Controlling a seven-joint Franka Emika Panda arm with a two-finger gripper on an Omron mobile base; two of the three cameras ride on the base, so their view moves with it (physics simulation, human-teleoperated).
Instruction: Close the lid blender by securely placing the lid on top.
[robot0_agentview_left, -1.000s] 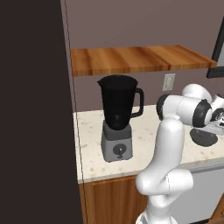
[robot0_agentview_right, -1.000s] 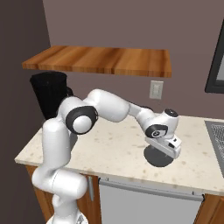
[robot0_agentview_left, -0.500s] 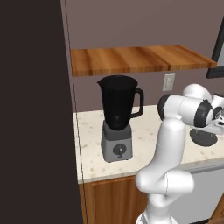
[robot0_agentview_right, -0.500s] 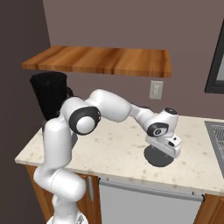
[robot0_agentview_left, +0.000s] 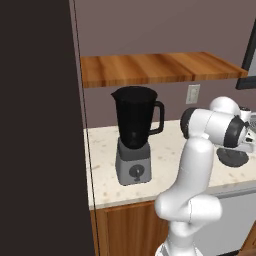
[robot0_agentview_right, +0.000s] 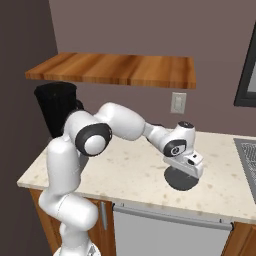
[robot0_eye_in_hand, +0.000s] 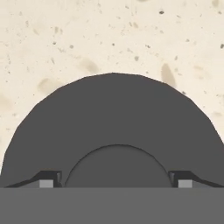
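Tool (robot0_eye_in_hand: 116, 179) spread over the lid (robot0_eye_in_hand: 113, 109), tips flanking its central disc (robot0_eye_in_hand: 118, 164). Closing off-centre could make the lid slip.

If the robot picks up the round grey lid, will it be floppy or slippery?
The lid probably won't flop: its edge looks crisp and stiff. It may be a bit slippery, since its top looks smooth. Lying flat and wide, it seems unlikely to roll.

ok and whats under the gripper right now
Under the gripper is the dark grey lid, with speckled countertop around it. The hand covers part of the lid, and whatever the lid sits over can't be seen.
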